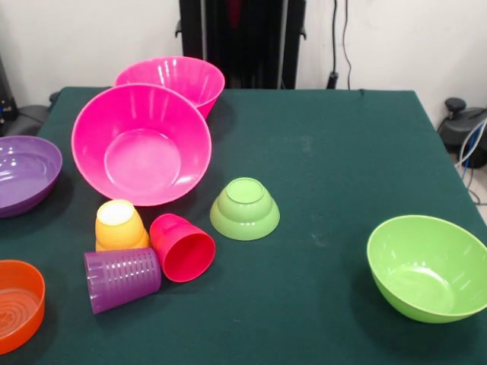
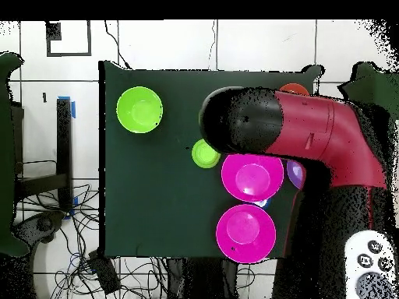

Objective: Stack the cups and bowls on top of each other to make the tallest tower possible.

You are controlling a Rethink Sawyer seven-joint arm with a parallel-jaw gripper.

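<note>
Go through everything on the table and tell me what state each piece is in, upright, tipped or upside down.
Near pink bowl: tilted, opening toward camera.
Far pink bowl: upright, behind it.
Lime green bowl: upright, empty.
Purple bowl: upright, empty.
Orange bowl: upright, empty.
Small green bowl: upside down.
Yellow-orange cup: upside down.
Red cup: on its side.
Purple cup: on its side.

Three cups lie together near the left: one yellow-orange cup [image 1: 119, 225], one red cup [image 1: 183, 247] and one purple cup [image 1: 122, 279]. Six bowls show: two pink bowls [image 1: 141, 143] [image 1: 172, 80], one purple bowl [image 1: 25, 173], one orange bowl [image 1: 18, 304], one small green bowl [image 1: 244, 208] and one lime bowl [image 1: 426, 267].
</note>
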